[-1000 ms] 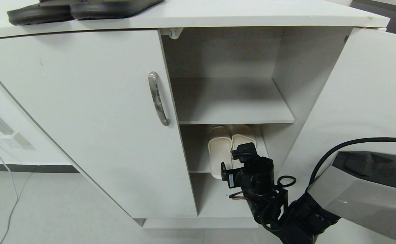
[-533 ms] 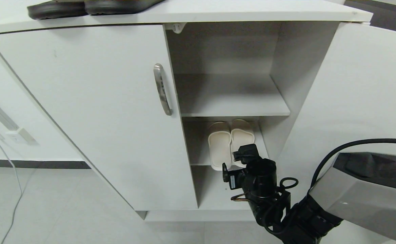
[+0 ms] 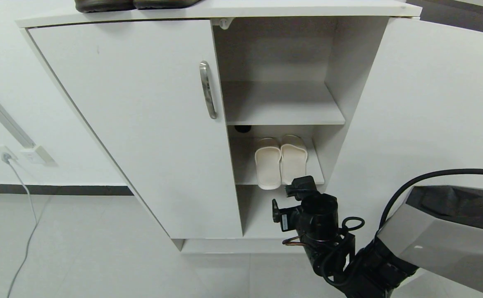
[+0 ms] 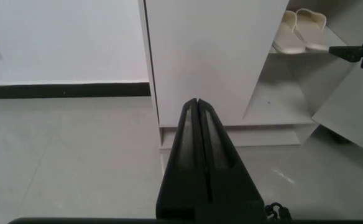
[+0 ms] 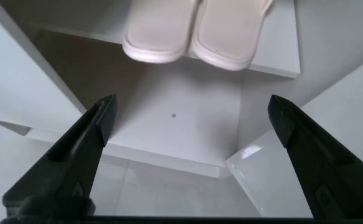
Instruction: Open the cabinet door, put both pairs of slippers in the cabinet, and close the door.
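Cabinet, white, takes up most of the head view. Its right door stands swung wide at the right of the frame. Its left door is shut, with the handle near frame centre. In the open half, an upper shelf sits above a middle shelf, which carries the pale slippers side by side. The dark slippers lie on the cabinet top at the upper edge of the frame, partly cut off. The right gripper hangs at lower centre, before the bottom compartment and just below the pale pair without touching it; its jaws are spread wide and hold nothing. The left gripper is clenched on nothing and faces the foot of the shut door from well back. Assessment: door opened and one pair stowed, so the second pair is the step in hand. The next move calls for an arm raised to the cabinet top to grasp the dark pair and set it on a shelf, keeping clear of the open door. Closing the door remains outstanding.
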You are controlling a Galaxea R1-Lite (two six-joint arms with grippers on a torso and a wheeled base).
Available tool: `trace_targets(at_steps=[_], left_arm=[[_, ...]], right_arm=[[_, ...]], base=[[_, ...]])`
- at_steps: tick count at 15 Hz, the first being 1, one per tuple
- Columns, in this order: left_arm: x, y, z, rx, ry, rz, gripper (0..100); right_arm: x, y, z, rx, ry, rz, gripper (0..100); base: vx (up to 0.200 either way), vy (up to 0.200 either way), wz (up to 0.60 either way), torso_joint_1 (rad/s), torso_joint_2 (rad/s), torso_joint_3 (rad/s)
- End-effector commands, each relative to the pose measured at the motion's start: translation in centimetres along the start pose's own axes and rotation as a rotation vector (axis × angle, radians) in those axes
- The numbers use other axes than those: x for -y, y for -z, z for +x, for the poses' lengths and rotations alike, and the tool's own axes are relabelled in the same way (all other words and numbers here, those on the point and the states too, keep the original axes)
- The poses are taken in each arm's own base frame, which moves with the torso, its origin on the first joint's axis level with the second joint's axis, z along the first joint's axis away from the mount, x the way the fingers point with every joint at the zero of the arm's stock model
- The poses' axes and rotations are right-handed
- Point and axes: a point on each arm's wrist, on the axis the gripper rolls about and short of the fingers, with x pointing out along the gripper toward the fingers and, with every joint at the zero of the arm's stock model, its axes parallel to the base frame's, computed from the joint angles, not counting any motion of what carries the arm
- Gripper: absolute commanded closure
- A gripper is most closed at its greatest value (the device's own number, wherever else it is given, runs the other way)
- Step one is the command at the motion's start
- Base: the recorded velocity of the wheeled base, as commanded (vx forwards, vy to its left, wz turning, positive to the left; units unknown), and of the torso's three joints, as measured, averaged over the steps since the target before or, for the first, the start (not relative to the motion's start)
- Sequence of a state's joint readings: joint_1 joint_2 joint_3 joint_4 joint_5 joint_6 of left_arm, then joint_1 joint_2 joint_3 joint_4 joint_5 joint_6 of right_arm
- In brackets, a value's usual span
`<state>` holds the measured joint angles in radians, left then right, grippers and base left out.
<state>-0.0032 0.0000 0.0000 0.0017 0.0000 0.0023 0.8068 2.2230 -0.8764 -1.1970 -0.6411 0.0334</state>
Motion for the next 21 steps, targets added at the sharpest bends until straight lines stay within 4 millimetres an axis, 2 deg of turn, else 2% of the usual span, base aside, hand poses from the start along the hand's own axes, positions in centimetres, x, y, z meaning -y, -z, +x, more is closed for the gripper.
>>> trace_targets(at_steps=[1, 13, 21], left_arm=[[0.0, -0.01, 0.01, -0.001, 0.0, 0.001, 100], [0.01, -0.01, 0.01, -0.001, 0.006, 0.002, 100], [0.01, 0.01, 0.01, -0.003, 0.006, 0.002, 100]], right_arm=[[0.39, -0.39, -0.55, 0.004, 0.0, 0.002, 0], [0.51, -0.19, -0.5, -0.001, 0.003, -0.003, 0], [0.7, 0.0, -0.25, -0.005, 0.011, -0.009, 0]], base=[[0.0, 0.0, 0.0, 0.0, 0.0, 0.0], [0.0, 0.0, 0.0, 0.0, 0.0, 0.0], [0.0, 0.0, 0.0, 0.004, 0.01, 0.17]])
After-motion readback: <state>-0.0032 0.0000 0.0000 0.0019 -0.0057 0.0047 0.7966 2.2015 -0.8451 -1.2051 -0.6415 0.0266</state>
